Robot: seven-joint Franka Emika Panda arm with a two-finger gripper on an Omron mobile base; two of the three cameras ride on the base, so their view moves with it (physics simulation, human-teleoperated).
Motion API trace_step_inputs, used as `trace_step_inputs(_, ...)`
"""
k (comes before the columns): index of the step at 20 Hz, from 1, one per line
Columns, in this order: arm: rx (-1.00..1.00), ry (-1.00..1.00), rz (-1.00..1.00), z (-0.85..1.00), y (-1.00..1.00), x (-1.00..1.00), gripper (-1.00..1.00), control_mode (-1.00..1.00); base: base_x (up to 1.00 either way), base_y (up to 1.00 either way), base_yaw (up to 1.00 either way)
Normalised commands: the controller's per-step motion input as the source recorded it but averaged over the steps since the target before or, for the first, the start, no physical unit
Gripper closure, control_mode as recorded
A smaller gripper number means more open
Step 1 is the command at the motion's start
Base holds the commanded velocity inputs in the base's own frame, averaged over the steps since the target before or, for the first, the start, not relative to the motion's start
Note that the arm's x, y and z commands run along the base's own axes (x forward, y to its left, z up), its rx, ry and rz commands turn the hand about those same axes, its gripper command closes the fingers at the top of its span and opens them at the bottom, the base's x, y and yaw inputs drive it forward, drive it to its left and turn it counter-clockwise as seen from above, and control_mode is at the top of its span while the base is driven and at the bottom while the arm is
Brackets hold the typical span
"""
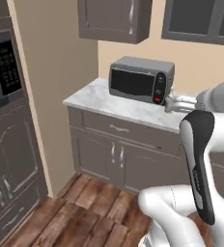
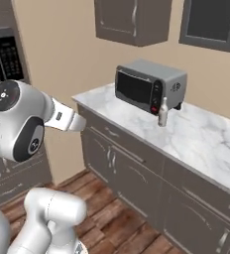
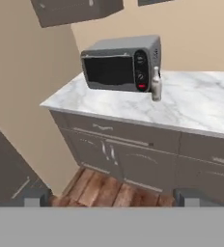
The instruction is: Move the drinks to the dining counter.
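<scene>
A small beige-grey bottle with a white cap (image 2: 162, 112) is standing upright on the white grey-veined marble worktop (image 2: 196, 136), just beside the front right corner of the boxy grey toaster oven with a dark glass door (image 2: 149, 86); in the hand view the same bottle (image 3: 155, 85) is showing right at the oven's (image 3: 121, 63) knob side, its base resting on the marble (image 3: 191, 103). Whether it is touching the oven I cannot tell.

The gripper (image 3: 108, 198) is hanging well back from the worktop, over the brown wooden plank floor (image 3: 104, 189), and is looking toward the grey-brown cabinet fronts (image 3: 128, 152) below the marble. Its two dark fingertips (image 3: 35, 197) are sitting wide apart at the bottom corners of the hand view (nothing is lying between them), so the jaws are standing spread and are holding nothing.

In the left base view the white arm is partly covering the worktop's (image 1: 109, 103) right end, next to the oven (image 1: 140, 78).
</scene>
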Motion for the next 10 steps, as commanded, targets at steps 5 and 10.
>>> trace_step_inputs(5, 0.0, 0.0, 0.0, 0.0, 0.0, 0.0, -1.0, 1.0, 1.0, -0.5, -0.44)
trace_step_inputs(10, 0.0, 0.0, 0.0, 0.0, 0.0, 0.0, -1.0, 1.0, 1.0, -0.01, -0.42)
